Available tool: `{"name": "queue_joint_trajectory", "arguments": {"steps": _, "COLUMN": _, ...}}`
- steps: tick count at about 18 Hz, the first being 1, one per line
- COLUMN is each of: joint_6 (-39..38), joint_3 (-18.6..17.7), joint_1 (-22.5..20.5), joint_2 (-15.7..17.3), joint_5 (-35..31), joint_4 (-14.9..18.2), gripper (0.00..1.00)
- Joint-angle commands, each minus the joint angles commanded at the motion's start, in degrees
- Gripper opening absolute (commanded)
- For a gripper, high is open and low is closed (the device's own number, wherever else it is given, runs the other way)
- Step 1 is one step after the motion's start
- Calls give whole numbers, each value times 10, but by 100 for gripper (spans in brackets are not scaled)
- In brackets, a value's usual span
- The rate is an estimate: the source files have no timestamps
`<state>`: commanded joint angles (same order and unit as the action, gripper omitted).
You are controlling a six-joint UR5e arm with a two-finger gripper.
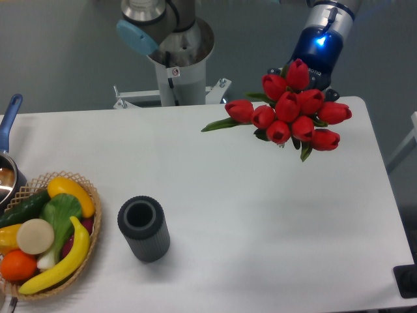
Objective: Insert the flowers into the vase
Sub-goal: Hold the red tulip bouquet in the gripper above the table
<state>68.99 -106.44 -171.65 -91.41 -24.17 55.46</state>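
Observation:
The flowers [291,111], a bunch of red closed tulip heads with green leaves, hang in the air over the table's far right part, heads facing the camera. My gripper [315,72] is right behind the bunch under the blue-lit wrist. Its fingers are hidden by the heads, and it holds the bunch by stems I cannot see. The vase [143,229], a small dark grey ribbed cylinder with a round open mouth, stands upright near the front left of the white table, well away from the flowers and to their lower left.
A wicker basket [95,225] with a banana, an orange and other fruit and vegetables sits at the front left, just left of the vase. A pot with a blue handle [9,117] is at the left edge. The arm's base [177,72] stands behind the table.

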Motion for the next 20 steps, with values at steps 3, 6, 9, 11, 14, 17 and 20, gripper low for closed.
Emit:
{"name": "queue_joint_trajectory", "arguments": {"steps": 3, "joint_6": 2, "joint_3": 0, "joint_1": 2, "joint_2": 0, "joint_5": 0, "joint_4": 0, "gripper": 11}}
{"name": "queue_joint_trajectory", "arguments": {"steps": 6, "joint_6": 2, "joint_3": -1, "joint_1": 2, "joint_2": 0, "joint_5": 1, "joint_4": -1, "gripper": 11}}
{"name": "queue_joint_trajectory", "arguments": {"steps": 9, "joint_6": 3, "joint_3": -1, "joint_1": 3, "joint_2": -1, "joint_5": 9, "joint_4": -1, "gripper": 11}}
{"name": "queue_joint_trajectory", "arguments": {"steps": 11, "joint_6": 3, "joint_3": -1, "joint_1": 4, "joint_2": -2, "joint_5": 30, "joint_4": -1, "gripper": 11}}
{"name": "queue_joint_trajectory", "arguments": {"steps": 14, "joint_6": 4, "joint_3": -1, "joint_1": 10, "joint_2": -9, "joint_5": 36, "joint_4": -13, "gripper": 11}}
{"name": "queue_joint_trajectory", "arguments": {"steps": 17, "joint_6": 4, "joint_3": -1, "joint_1": 32, "joint_2": -31, "joint_5": 50, "joint_4": -49, "gripper": 11}}
{"name": "queue_joint_trajectory", "arguments": {"steps": 20, "joint_6": 4, "joint_3": 0, "joint_1": 48, "joint_2": -46, "joint_5": 85, "joint_4": -61, "gripper": 11}}
